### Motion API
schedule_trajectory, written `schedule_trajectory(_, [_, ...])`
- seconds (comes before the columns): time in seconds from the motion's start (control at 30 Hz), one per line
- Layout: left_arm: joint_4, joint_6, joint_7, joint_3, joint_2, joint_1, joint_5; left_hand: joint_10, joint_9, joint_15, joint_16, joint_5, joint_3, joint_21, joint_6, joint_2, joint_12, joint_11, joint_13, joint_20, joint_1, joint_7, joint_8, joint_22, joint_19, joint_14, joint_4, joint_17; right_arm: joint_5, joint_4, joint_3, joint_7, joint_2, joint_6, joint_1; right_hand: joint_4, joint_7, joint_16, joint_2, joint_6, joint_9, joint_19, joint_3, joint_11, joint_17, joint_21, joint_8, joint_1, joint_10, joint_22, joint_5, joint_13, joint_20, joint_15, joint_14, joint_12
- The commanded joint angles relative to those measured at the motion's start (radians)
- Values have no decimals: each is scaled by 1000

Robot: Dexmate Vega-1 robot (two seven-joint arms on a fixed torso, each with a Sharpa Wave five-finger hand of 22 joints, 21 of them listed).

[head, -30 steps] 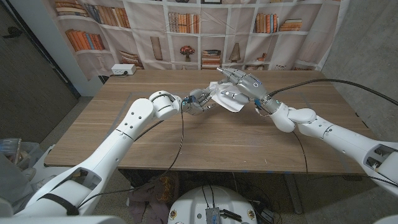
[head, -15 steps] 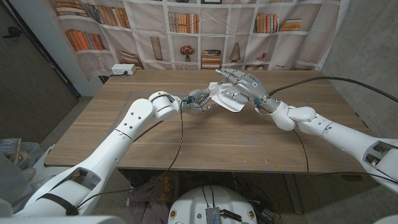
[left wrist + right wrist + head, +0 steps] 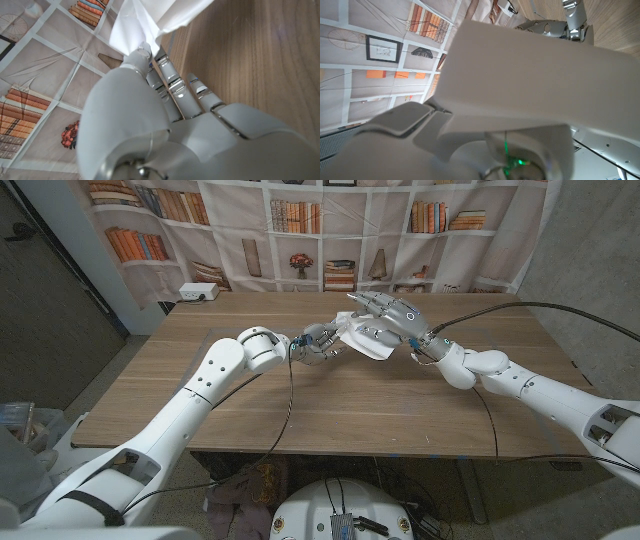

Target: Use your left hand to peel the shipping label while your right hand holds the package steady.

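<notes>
Head view: we see the left hand (image 3: pixel 316 345) and the right hand (image 3: pixel 390 315) meeting over the far middle of the wooden table (image 3: pixel 340 405), with a white package (image 3: pixel 362 338) between them. The package sits directly under the right hand, whose fingers spread over its top and grip it; its near corner sticks out below the hand's palm side. The left hand is at the package's edge, fingers closed on a thin white sheet.

In the left wrist view we see the left hand (image 3: pixel 165 120) from behind, its fingers (image 3: pixel 172 87) reaching out well above the table. A thin white sheet (image 3: pixel 150 22) rises from the fingertips, pinched at the top of the thumb side. We cannot tell whether this sheet is the label or the wrapping of the package.

In the right wrist view we see the back of the right hand (image 3: pixel 515 95) close up, and beyond it the left hand (image 3: pixel 555 25) over the table. A printed bookshelf backdrop (image 3: pixel 300 230) hangs beyond both hands.
</notes>
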Motion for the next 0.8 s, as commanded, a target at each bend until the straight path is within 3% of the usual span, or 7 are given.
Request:
schedule_trajectory(0.03, [-13, 5, -15, -4, 10, 11, -7, 9, 1, -3, 1, -5, 8, -1, 9, 0, 9, 1, 2, 2, -3, -1, -2, -1, -9, 8, 0, 5, 31, 3, 6, 26, 2, 2, -4, 7, 1, 9, -5, 7, 2, 12, -1, 0, 0, 11, 10, 1, 12, 2, 0, 4, -81, -168, 10, 9])
schedule_trajectory(0.4, [-27, -5, -10, -4, 14, 20, -6, 9, 0, -1, -1, -5, 11, -1, 10, 0, 8, 1, 3, 3, -6, 0, -4, -1, -12, 7, 2, 5, 33, 0, 10, 25, -2, 9, -8, 13, 0, 14, -9, 31, 0, 19, -6, 0, 2, 13, 17, -5, 20, 1, -3, 5, -78, -168, 23, 10])
schedule_trajectory(0.8, [-22, -12, -8, 0, 10, 18, -5, 10, 0, -2, 0, -5, 13, -1, 13, -2, 9, 2, 3, 3, -6, 0, -6, -1, -13, 9, 0, 6, 24, 8, 11, -24, -6, 56, -6, 6, -10, 13, 12, 25, 0, 12, 11, 1, 4, 11, 11, 26, 26, 2, 3, 10, -80, -185, 24, 13])
